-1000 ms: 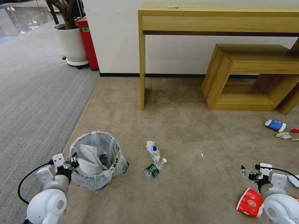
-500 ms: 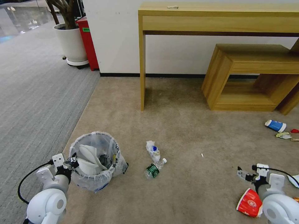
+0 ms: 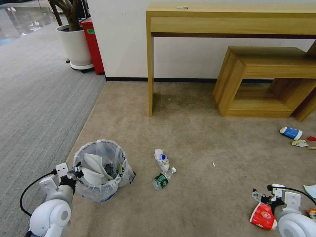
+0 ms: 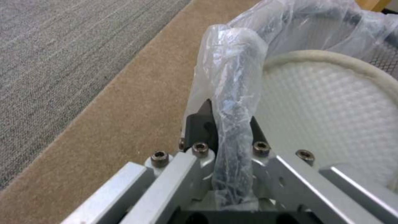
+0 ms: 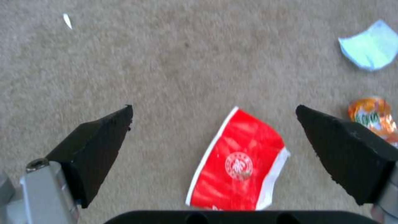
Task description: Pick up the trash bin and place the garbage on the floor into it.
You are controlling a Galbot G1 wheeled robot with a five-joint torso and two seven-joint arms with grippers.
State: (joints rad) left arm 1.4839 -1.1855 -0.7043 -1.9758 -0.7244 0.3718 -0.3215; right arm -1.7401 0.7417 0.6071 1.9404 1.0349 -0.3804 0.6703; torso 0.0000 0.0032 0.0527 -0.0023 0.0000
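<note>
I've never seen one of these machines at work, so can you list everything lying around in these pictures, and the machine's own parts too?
trash bin: one, black with clear liner, on the carpet front left, a white slipper inside
clear bottle: one, green label, lying mid-floor
crumpled white wrapper: one, just behind the bottle
red-white packet: one, floor front right
orange wrapper: one, beside the packet
pale blue mask: one, floor far right
blue-white cup: one, lying by the low shelf
wooden desk: one, against the wall
low wooden shelf: one, under the desk
plant pot: one, white, back left
red box: one, beside the pot
left tool: shut on the bin's rim
right tool: open, above the packet
</note>
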